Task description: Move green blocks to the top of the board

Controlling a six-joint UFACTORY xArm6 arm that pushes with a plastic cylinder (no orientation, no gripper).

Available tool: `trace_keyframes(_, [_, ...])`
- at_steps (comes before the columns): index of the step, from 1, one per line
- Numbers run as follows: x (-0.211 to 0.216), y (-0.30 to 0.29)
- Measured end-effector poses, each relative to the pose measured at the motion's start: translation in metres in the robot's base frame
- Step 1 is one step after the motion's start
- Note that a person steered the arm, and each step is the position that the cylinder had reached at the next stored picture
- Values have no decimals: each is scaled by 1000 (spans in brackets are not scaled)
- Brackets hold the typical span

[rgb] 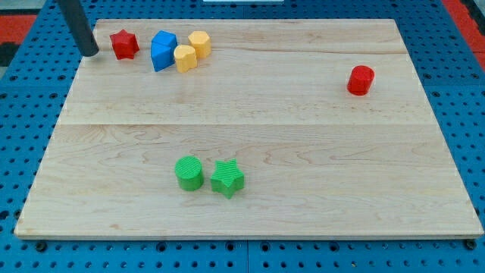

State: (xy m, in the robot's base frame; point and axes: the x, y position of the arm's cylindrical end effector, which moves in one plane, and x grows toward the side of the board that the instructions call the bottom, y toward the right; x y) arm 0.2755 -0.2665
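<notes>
Rod: a straight dark rod is being shown entering from the view's top left and slanting down toward the board's upper left corner.
Tip: my tip (91, 53) is being held at the board's left edge, just to the view's left of the red star and apart from it; no block is being touched.
Claw state: no claw is being carried by the arm, so nothing is being spread, pressed together or pinched; only the rod's end is being presented.
Red star: the red star (124, 45) is being seen near the top left corner, between the tip and the blue block.
Blue block: the blue block (163, 50), of angular shape, is being seen just right of the red star, touching or nearly touching the lower yellow block.
Yellow blocks: two are being shown side by side, the lower yellow block (185, 58) and the upper yellow block (199, 43), both beside the blue block.
Red cylinder: the red cylinder (361, 80) is being shown alone toward the view's right, well apart from the others.
Green blocks: the green cylinder (189, 173) and the green star (227, 179) are being shown next to each other in the board's lower half, well apart from the tip.
Board: the wooden board (303, 129) is being shown resting on a blue pegboard (15, 152).
</notes>
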Motion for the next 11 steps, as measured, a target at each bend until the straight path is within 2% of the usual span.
trace_keyframes(2, [-2,50])
trace_keyframes(3, [-2,51])
trace_keyframes(4, [54,27])
trace_keyframes(5, [143,64])
trace_keyframes(7, [149,237])
trace_keyframes(8, [170,266])
trace_keyframes(9, [226,312])
trace_keyframes(10, [280,327])
trace_keyframes(11, [288,239])
